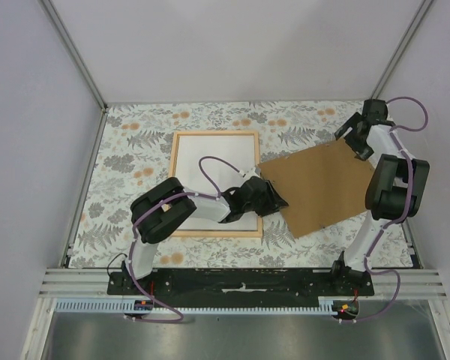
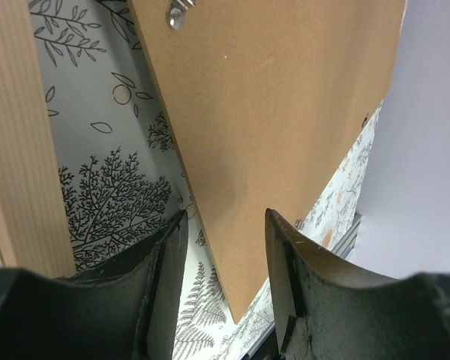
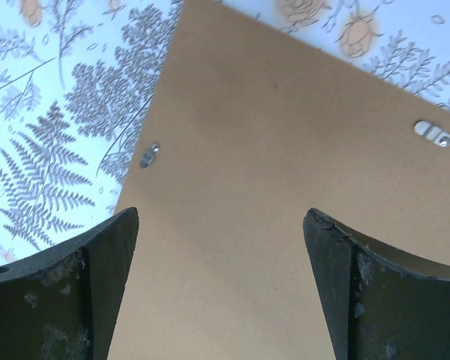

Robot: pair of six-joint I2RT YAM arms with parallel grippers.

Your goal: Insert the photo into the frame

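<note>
The light wood frame (image 1: 175, 180) lies flat left of centre, with a white sheet (image 1: 210, 169) inside it that looks like the photo's plain white back; no printed side shows. My left gripper (image 1: 276, 196) is open at the frame's right edge. In the left wrist view the frame's wood (image 2: 15, 150) is on the left, and my left gripper (image 2: 225, 217) straddles a corner of the brown backing board (image 2: 285, 112). My right gripper (image 1: 346, 135) is open over the board's far right corner. In the right wrist view it (image 3: 220, 217) is empty above the board (image 3: 285, 150).
The backing board (image 1: 319, 187) lies tilted on the floral tablecloth (image 1: 135, 142), right of the frame, with small metal clips (image 3: 150, 155) on it. Grey walls stand on three sides. A metal rail (image 1: 240, 281) runs along the near edge.
</note>
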